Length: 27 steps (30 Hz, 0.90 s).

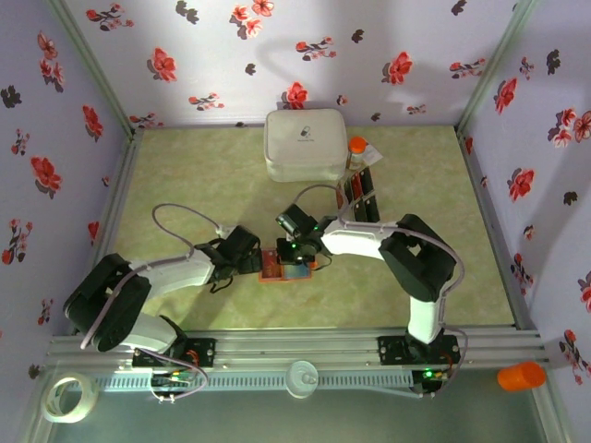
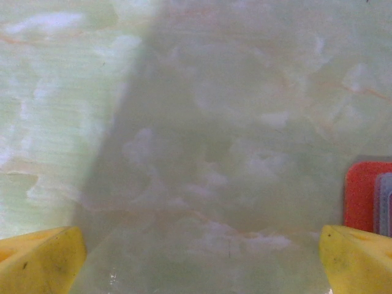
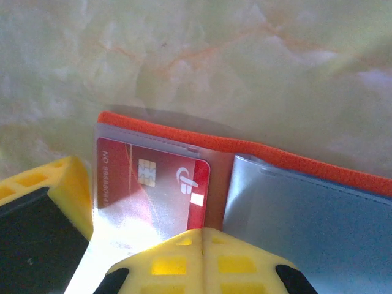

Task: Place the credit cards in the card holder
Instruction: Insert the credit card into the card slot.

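The card holder [image 1: 286,266] lies open on the table between my two grippers, orange rim [image 3: 257,150] around it. A red credit card [image 3: 153,180] with a chip sits under the clear pocket of its left half. The right half is a blue-grey pocket [image 3: 306,214]. My right gripper [image 3: 203,236] is shut, its yellow tips pressed together over the holder's fold beside the card, with the fold most likely pinched between them. My left gripper [image 2: 202,263] stands wide open just left of the holder [image 2: 367,196], low over bare table. More red and black credit cards [image 1: 359,196] lie in a row further back.
A large white rounded case [image 1: 305,145] stands at the back centre, with an orange-capped bottle [image 1: 356,148] at its right. One finger of the left gripper [image 3: 64,184] stands close to the holder's left edge. Flowered walls enclose the table.
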Tool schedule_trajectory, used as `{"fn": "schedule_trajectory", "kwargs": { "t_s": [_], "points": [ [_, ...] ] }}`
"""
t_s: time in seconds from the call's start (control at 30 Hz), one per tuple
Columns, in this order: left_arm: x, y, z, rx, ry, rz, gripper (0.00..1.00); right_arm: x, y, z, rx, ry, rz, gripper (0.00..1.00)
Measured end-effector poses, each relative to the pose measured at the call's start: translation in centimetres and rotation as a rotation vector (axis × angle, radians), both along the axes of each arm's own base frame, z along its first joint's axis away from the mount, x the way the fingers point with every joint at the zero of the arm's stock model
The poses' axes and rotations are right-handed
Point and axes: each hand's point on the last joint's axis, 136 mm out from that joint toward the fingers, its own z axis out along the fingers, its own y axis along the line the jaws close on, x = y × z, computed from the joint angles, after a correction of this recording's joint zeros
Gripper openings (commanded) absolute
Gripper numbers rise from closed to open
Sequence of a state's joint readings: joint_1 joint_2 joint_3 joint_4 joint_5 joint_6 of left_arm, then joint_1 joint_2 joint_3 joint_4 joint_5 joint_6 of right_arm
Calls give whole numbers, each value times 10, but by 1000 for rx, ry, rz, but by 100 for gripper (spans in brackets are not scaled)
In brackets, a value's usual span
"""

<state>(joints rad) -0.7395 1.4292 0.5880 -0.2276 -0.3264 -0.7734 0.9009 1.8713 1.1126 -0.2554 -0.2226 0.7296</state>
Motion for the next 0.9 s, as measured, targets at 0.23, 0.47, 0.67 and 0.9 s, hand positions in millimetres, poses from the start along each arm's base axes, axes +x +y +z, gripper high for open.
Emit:
{"fn": "schedule_trajectory", "kwargs": {
  "t_s": [0.23, 0.47, 0.67, 0.9],
  "points": [
    [1, 1, -2, 10, -2, 0, 100, -2, 4, -1, 1, -1, 10, 2],
    [1, 1, -3, 11, -4, 0, 100, -2, 6, -3, 1, 3, 14, 2],
    [1, 1, -3, 10, -8, 0, 100, -3, 8, -3, 7, 6, 16, 3],
    [1, 1, 0, 1, -16, 0, 100, -2, 8, -3, 9, 5, 16, 5]
  ]
}}
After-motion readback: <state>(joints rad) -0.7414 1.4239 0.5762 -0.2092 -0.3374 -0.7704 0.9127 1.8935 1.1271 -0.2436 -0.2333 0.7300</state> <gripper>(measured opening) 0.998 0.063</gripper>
